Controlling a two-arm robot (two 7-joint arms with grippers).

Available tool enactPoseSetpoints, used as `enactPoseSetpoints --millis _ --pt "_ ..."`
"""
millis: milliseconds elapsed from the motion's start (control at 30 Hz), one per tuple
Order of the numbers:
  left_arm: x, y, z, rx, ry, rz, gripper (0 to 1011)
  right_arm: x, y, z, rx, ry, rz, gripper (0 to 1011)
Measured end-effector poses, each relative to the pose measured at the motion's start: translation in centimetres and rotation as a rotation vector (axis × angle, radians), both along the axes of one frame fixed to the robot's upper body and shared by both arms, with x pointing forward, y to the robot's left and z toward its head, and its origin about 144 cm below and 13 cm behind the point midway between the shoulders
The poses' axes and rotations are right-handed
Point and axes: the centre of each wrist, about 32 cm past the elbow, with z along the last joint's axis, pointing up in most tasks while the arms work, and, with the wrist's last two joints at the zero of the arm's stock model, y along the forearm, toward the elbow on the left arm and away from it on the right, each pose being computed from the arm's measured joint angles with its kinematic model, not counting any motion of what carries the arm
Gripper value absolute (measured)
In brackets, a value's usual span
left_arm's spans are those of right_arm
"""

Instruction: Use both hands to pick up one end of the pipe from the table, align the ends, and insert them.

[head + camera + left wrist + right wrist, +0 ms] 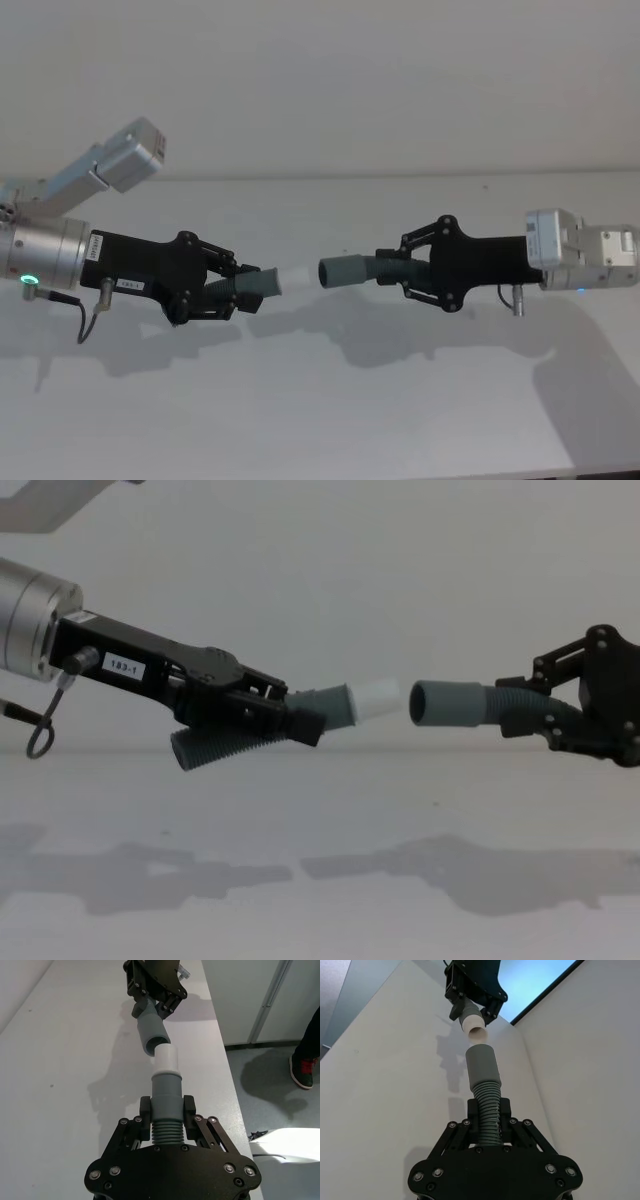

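Hovering above the white table (300, 420), the left gripper (228, 290) pinches the white-tipped hose piece (330, 708) and the right gripper (408, 272) pinches the socket-cuffed hose piece (465, 703), ends facing, just apart.

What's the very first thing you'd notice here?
Two black robot claws face each other above the white table, nearly touching. The left gripper holds a bendy grey hose piece with a white tip; the right gripper holds another hose piece with a wide grey socket. A small gap separates tip and socket.
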Motion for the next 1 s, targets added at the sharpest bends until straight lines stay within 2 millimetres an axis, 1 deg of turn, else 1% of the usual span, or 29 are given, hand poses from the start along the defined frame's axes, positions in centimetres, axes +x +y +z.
enactPoseSetpoints --millis 1000 --pt "0.00 0.00 0.00 0.000 0.000 0.000 344 0.20 0.99 0.14 0.019 0.014 0.030 215"
